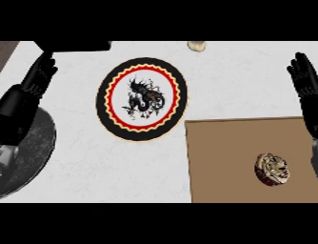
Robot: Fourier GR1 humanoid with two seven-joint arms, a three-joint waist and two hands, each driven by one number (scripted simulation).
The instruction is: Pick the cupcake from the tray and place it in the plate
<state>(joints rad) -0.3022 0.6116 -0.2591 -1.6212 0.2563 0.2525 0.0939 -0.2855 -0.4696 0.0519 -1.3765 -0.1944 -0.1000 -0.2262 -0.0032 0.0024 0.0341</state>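
Two hands are in view, both with straight fingers and holding nothing. Nearest the lower edge lies the tray (218,162), a flat brown sheet on the white table (84,167) at the right. The cupcake (272,169) sits on the tray's right part, well inside its edges. It appears tipped on its side or seen from above; which one cannot be told. Its outline is slightly taller than wide, so its long axis runs roughly near-to-far, tilted a little toward the right.

The right hand (306,78) stands beyond the tray at the right edge, fingers extended upward, apart from the cupcake. The left hand (36,76) rests open at the left edge. A dark round object (39,143) lies below the left forearm.

Step in hand, as judged: approach and grasp. The right hand is the closer one; it should descend over the cupcake and close across the narrow axis.

Farther off, left of the tray's far corner, lies the plate (142,99), round, with a red and cream rim and a dark emblem. A small pale item (197,45) sits at the far edge.
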